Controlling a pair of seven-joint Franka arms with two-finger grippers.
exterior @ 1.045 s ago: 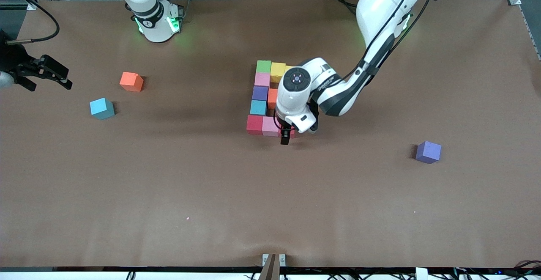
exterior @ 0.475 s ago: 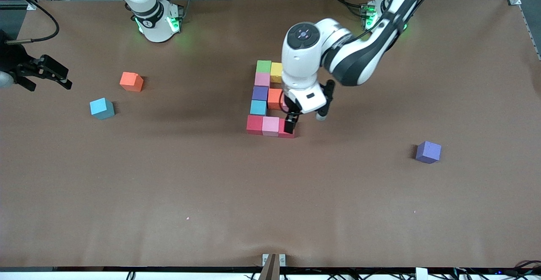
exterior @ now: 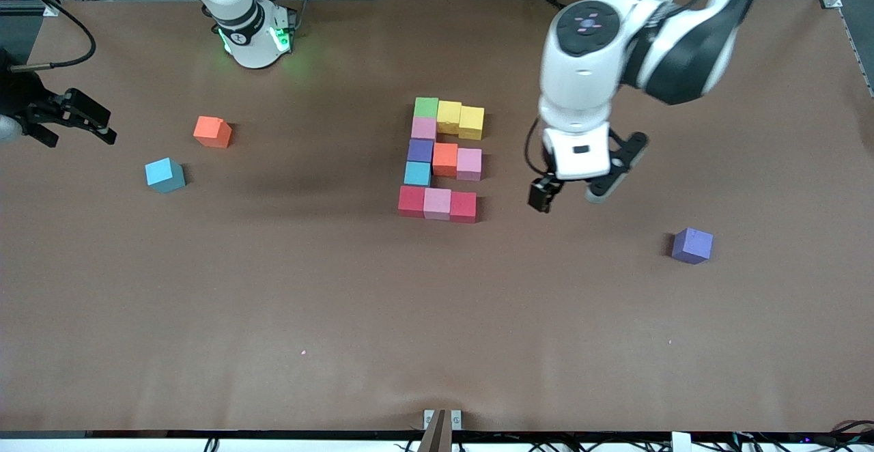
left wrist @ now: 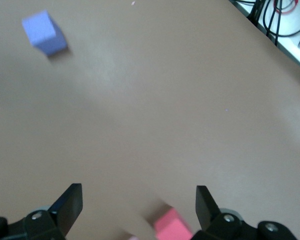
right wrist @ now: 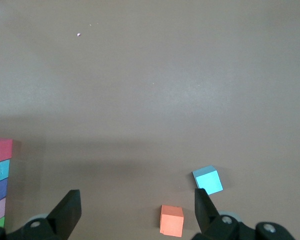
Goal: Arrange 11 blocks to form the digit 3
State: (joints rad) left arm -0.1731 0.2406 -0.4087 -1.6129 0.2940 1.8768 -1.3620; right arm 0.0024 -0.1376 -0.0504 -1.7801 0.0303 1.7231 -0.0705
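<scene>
Eleven cubes touch in a blocky 3 at mid-table. Its column is green (exterior: 426, 107), pink (exterior: 423, 128), purple (exterior: 420, 150), cyan (exterior: 417, 173) and red (exterior: 412, 201). Bars branch toward the left arm's end: two yellow (exterior: 471, 122); orange (exterior: 445, 159) and pink (exterior: 469, 164); pink (exterior: 437, 203) and red (exterior: 463, 207). My left gripper (exterior: 570, 196) is open and empty, up over bare table between the figure and a loose purple cube (exterior: 692, 245). Its wrist view (left wrist: 139, 210) shows a red cube (left wrist: 172, 226). My right gripper (exterior: 82, 139) waits open at the right arm's end.
A loose orange cube (exterior: 212, 132) and a loose cyan cube (exterior: 164, 175) lie toward the right arm's end; both show in the right wrist view, orange (right wrist: 171, 220) and cyan (right wrist: 208, 180). The loose purple cube also shows in the left wrist view (left wrist: 44, 32).
My left gripper has let go of the red cube at the end of the nearest bar, risen and swung toward the left arm's end. The right arm has not moved.
</scene>
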